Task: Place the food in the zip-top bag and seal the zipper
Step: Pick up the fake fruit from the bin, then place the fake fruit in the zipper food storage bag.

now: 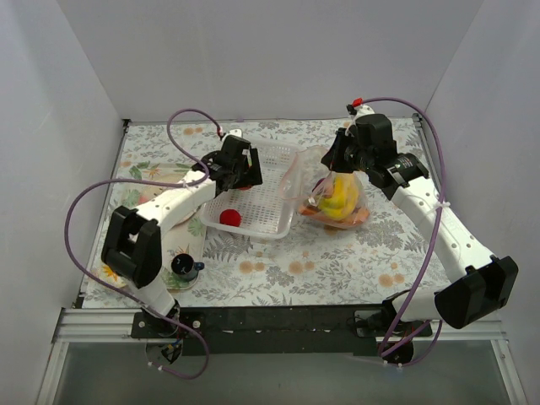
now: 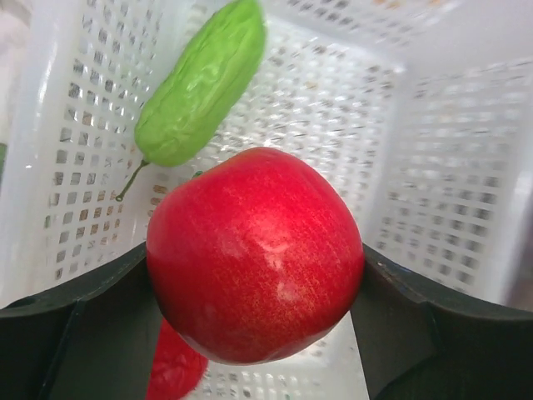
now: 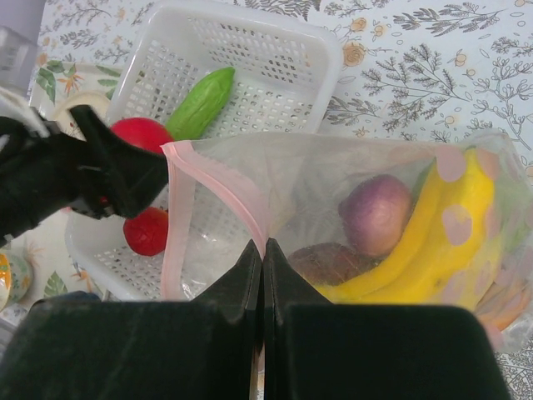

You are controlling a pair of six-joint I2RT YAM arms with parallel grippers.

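Observation:
My left gripper (image 2: 254,333) is shut on a red apple (image 2: 254,254) and holds it over the white basket (image 1: 278,198); the apple also shows in the right wrist view (image 3: 140,132). A green cucumber (image 2: 200,83) and a small red tomato (image 1: 229,217) lie in the basket. My right gripper (image 3: 263,250) is shut on the pink zipper (image 3: 218,179) of the clear zip-top bag (image 1: 325,173), holding its mouth open toward the basket. Inside the bag are a yellow banana bunch (image 3: 433,242), a purple onion (image 3: 375,212) and a brownish item (image 3: 329,262).
A floral plate (image 3: 62,96) lies left of the basket. A small dark round object (image 1: 184,267) sits on the mat near the left arm's base. Purple cables loop above both arms. White walls close the table on three sides.

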